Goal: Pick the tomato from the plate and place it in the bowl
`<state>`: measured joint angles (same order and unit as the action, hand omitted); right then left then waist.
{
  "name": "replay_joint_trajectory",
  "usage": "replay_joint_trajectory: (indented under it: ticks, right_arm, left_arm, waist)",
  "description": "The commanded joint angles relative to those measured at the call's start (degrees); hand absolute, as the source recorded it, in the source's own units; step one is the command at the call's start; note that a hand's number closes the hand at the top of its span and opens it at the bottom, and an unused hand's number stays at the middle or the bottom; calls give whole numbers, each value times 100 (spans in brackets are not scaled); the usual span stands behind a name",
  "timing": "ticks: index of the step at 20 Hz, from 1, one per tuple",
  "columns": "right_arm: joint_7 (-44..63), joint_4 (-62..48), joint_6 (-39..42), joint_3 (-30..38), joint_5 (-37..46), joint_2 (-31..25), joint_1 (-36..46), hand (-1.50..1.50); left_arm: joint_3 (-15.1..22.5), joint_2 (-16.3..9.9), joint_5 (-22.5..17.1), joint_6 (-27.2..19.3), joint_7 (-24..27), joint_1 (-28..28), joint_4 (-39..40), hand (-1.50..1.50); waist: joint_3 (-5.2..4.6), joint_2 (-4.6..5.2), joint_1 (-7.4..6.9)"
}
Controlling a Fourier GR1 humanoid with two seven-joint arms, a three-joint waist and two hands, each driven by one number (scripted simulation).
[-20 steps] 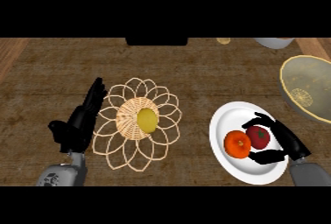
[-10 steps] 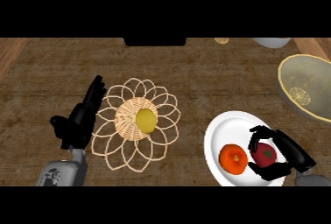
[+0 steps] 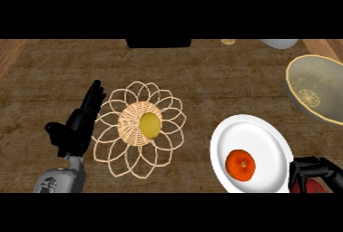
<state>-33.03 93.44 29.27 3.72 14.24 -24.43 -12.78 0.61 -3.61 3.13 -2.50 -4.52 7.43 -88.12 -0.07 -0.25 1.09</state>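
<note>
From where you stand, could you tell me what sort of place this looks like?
Probably a kitchen counter: a wood-grain top carries a white plate with an orange-red fruit, a woven flower-shaped basket, and an olive bowl.

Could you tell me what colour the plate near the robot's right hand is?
The plate is plain white, shown best in the head view.

Tomato [image 3: 299, 182]: dark red, mostly hidden; only a sliver shows btwn the curled black fingers of the right hand [image 3: 313, 171], at the view's lower right corner, just off the plate's right rim. Plate [image 3: 249, 131]: white, round, flat on the counter, lower right, w/ an orange-red round fruit [image 3: 240, 165] on its near part. Bowl [image 3: 320, 86]: olive-yellow, wide, shallow, upright, upper right, cut by the view's edge, apart from plate.
</note>
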Motion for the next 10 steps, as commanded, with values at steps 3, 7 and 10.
replay_joint_trajectory:
  ticks: [3, 7, 10]
  right_arm:
    - [-96, 1667, -7, 733, -838, -23, -596, 150]
    - [354, 2909, 111, 1461, -1565, -182, -1032, 150]
    - [1491, 3074, 93, 2124, -2247, -453, -491, 150]
  left_arm:
    - [-27, -32, -35, 7, -142, -23, -224, 0]
    - [44, 114, 91, -137, 16, -33, -27, 0]
    - [168, 134, 72, -3, 24, -72, -45, 0]
  waist:
    - [1, -8, 8]
    - [-3, -4, 50]
    - [-2, 13, -53]
